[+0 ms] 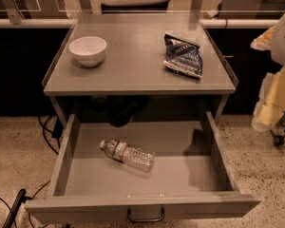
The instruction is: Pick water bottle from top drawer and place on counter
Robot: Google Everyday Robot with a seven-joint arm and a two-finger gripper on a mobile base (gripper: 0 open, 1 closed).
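The water bottle [128,154] lies on its side on the floor of the open top drawer [66,156]. It is clear and ribbed, with its white cap pointing left and a red-and-white label band. The drawer is pulled fully out, and its dark loop handle [146,216] is at the front. The grey counter [133,56] sits above it. My gripper [268,106] hangs at the right edge of the view, pale yellow and white. It is to the right of the cabinet, outside the drawer and far from the bottle.
A white bowl [88,50] stands on the counter's left side. A dark blue crinkled snack bag [183,55] lies on its right side. Black cables [47,132] run over the speckled floor left of the drawer. A railing and a dark wall stand behind the cabinet.
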